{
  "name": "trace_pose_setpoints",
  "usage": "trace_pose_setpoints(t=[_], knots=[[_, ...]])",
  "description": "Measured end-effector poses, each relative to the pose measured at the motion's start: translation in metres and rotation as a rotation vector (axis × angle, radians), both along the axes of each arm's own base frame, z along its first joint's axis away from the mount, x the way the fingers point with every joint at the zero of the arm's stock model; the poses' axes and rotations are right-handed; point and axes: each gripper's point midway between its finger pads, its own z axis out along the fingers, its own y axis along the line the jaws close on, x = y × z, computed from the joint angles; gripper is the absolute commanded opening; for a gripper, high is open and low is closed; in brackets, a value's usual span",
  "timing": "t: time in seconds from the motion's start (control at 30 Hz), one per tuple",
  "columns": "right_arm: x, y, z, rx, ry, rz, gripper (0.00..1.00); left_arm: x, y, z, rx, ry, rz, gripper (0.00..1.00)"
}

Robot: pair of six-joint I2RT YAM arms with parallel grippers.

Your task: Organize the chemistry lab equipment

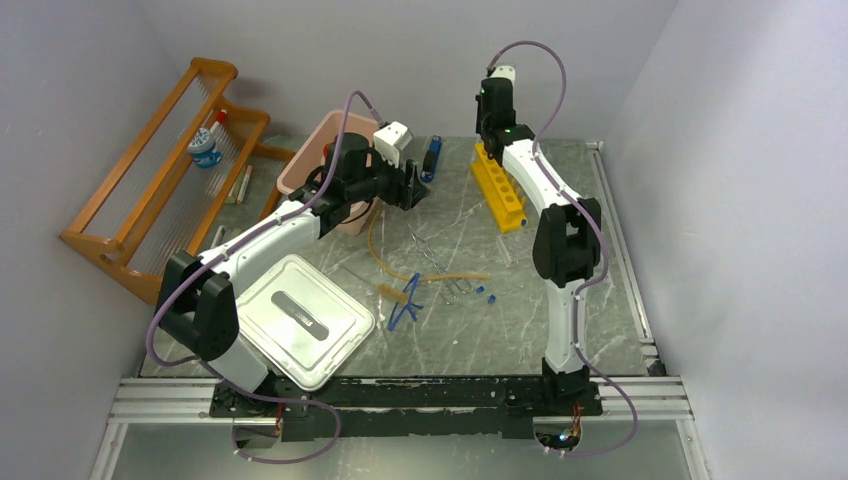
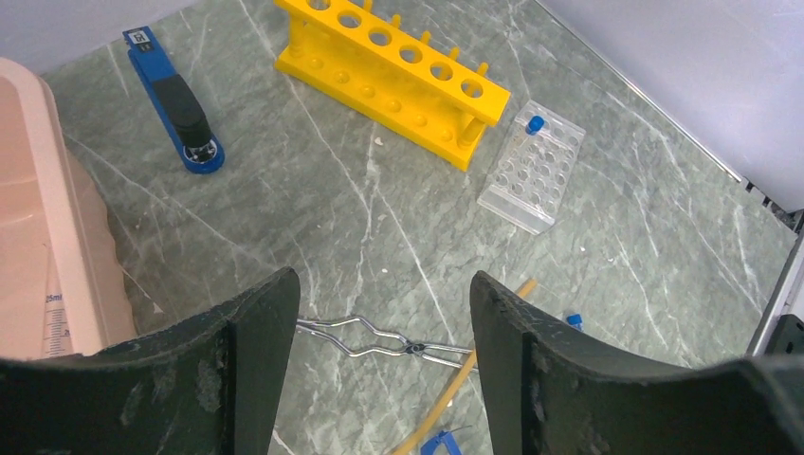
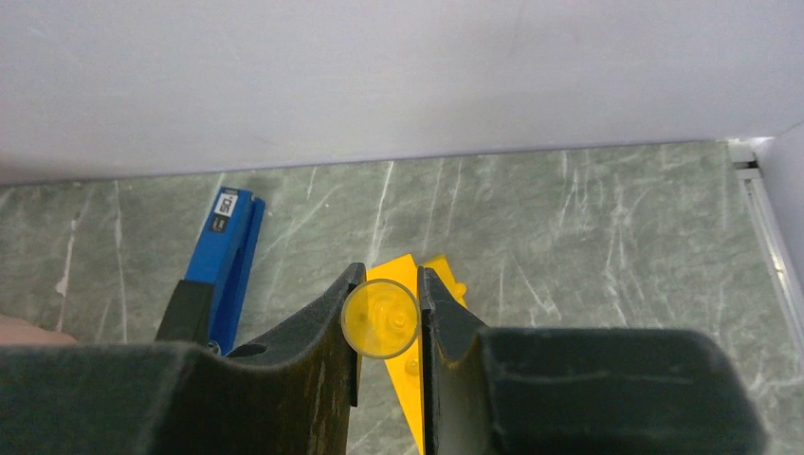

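2 arms: L raised beside the tub, R raised at the back of the surface.
L fingers [image 2: 248, 341]: wide apart, empty, hanging over thin metal tongs [image 2: 379, 343] that lie flat on the grey-green marbled surface [image 2: 607, 246].
R fingers [image 3: 318, 336]: narrow, pinched on a clear plastic tube [image 3: 380, 319] seen end-on, above the yellow holed plastic rack [image 3: 410, 408].
Risk, tube: the grip looks small. If the tube meets a hole's rim off-centre it could slip out, or shove the rack.
Risk, tongs: thin and flat, so the L fingers may scrape the surface or skid them away. The tan rubber hose [image 2: 455, 398] ends just beside them and could get dragged. The L fingers are clear of both now.
Risk, tub: the pink rectangular plastic tub [image 2: 57, 237] is just beside the L fingers, so a sideways move could bump its wall.
Count, tubes: 1 held, 1 blue-capped in a small clear holed block [image 2: 531, 171].
Count, loose blue bits [image 1: 485, 293]: 2, near the hose.
Count, tools: 1 hose, 1 blue plastic tongs [image 1: 408, 303], metal tools poss. 2, hard to split.
Count, other: 1 yellow rack, 1 tub, 1 grey-white lid [image 1: 300, 318], 1 wooden rack [image 1: 130, 200] w/ 1 small blue-lidded jar [image 1: 205, 150], 1 blue-and-black stapler-like item [image 2: 180, 109].
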Motion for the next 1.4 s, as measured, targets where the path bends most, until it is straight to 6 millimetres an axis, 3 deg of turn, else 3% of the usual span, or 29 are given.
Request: trace_pose_setpoints(t=[0.33,0.5,0.83,0.97,1.17,1.33,1.4], knots=[[0.005,0.002,-0.053,0.023,0.099,0.023,0.14,0.001,0.001,0.000,0.010,-0.012,0.001,0.71],[0.008,0.001,-0.065,0.054,0.119,0.036,0.15,0.001,0.001,0.000,0.011,-0.014,0.002,0.71],[0.009,0.003,-0.069,0.060,0.070,0.068,0.20,0.002,0.002,0.000,0.012,-0.015,0.004,0.72],[0.009,0.004,-0.068,0.053,0.047,0.087,0.32,0.002,0.002,0.000,0.013,-0.015,0.005,0.73],[0.005,0.004,-0.074,0.062,0.074,0.078,0.67,0.003,0.002,0.000,0.016,-0.017,0.008,0.77],[0.000,-0.001,-0.071,0.084,0.106,0.032,0.75,0.003,0.003,0.000,0.017,-0.019,0.015,0.86],[-0.003,-0.002,-0.062,0.095,0.108,0.016,0.76,0.004,0.004,0.001,0.016,-0.021,0.019,0.96]])
